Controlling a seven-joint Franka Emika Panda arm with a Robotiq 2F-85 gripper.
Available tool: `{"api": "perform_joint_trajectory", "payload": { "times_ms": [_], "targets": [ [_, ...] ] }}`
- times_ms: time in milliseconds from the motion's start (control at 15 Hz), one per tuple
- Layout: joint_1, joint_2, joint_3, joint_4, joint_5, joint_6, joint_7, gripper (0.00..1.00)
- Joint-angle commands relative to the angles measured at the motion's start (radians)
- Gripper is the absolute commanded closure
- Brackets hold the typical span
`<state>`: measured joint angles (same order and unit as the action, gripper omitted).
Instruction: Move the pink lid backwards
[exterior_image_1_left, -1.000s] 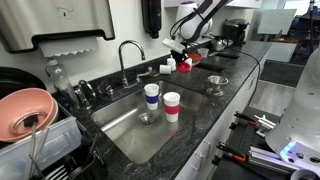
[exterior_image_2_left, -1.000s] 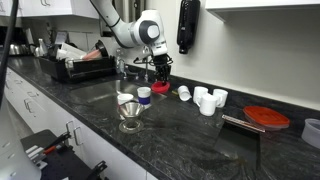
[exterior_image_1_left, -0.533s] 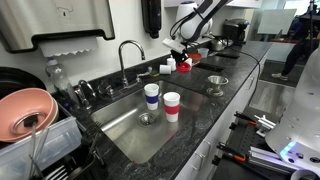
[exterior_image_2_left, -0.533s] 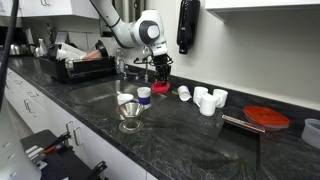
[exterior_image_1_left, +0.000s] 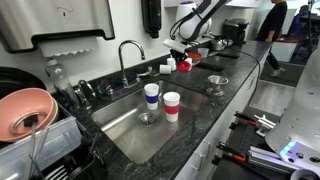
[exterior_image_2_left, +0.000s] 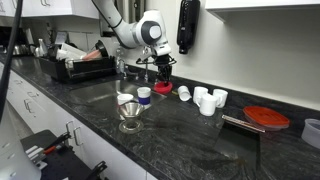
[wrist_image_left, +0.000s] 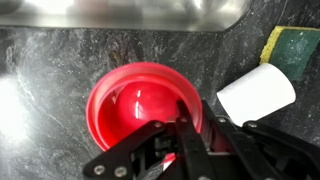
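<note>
Jaws first: the gripper (wrist_image_left: 195, 113) is pinched onto the rim of the pink lid (wrist_image_left: 140, 105). In the wrist view one finger sits inside the rim and the other just outside it, with the rim between them. That is a grip on the lid's edge, not on its middle.

The lid is held open side up above the dark stone counter (wrist_image_left: 50, 60), just off the steel edge of the sink (wrist_image_left: 120, 10). In both exterior views it hangs above the counter beyond the sink's end, under the gripper (exterior_image_2_left: 162, 78), a pink spot (exterior_image_2_left: 161, 88) close to the back wall.

One step farther from the sink than the lid, a small white cup (wrist_image_left: 257, 92) lies on its side, just beside the lid's rim; I can't tell whether they touch. A yellow-green sponge (wrist_image_left: 297, 45) sits off the sink's corner.

Farther out from the sink, in an exterior view, comes a cluster of upright white cups (exterior_image_2_left: 207, 100), then a flat red disc (exterior_image_2_left: 266, 117), well away. At the counter's front edge by the sink stands a metal funnel (exterior_image_2_left: 129, 110), with a blue-banded cup (exterior_image_2_left: 144, 96) behind it.

Inside the sink (exterior_image_1_left: 125, 125) stand two cups, one blue-banded (exterior_image_1_left: 151, 94), one red-banded (exterior_image_1_left: 172, 105), close to each other. The faucet (exterior_image_1_left: 128, 55) arches over the sink's back edge.
</note>
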<state>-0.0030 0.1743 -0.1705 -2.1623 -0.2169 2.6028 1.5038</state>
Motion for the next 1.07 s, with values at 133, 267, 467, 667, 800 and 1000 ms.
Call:
{"api": "perform_joint_trajectory", "payload": {
  "times_ms": [133, 267, 467, 667, 800, 1000],
  "targets": [
    [-0.092, 0.055, 0.107, 0.082, 0.169, -0.039, -0.397, 0.96],
    [-0.143, 0.082, 0.166, 0.111, 0.253, -0.079, -0.552, 0.96],
    [-0.117, 0.14, 0.088, 0.183, 0.243, -0.167, -0.733, 0.96],
    [-0.092, 0.133, 0.054, 0.158, 0.26, -0.131, -0.72, 0.85],
    [-0.088, 0.138, 0.055, 0.166, 0.259, -0.138, -0.725, 0.85],
    [-0.084, 0.138, 0.056, 0.167, 0.258, -0.14, -0.724, 0.96]
  ]
}}
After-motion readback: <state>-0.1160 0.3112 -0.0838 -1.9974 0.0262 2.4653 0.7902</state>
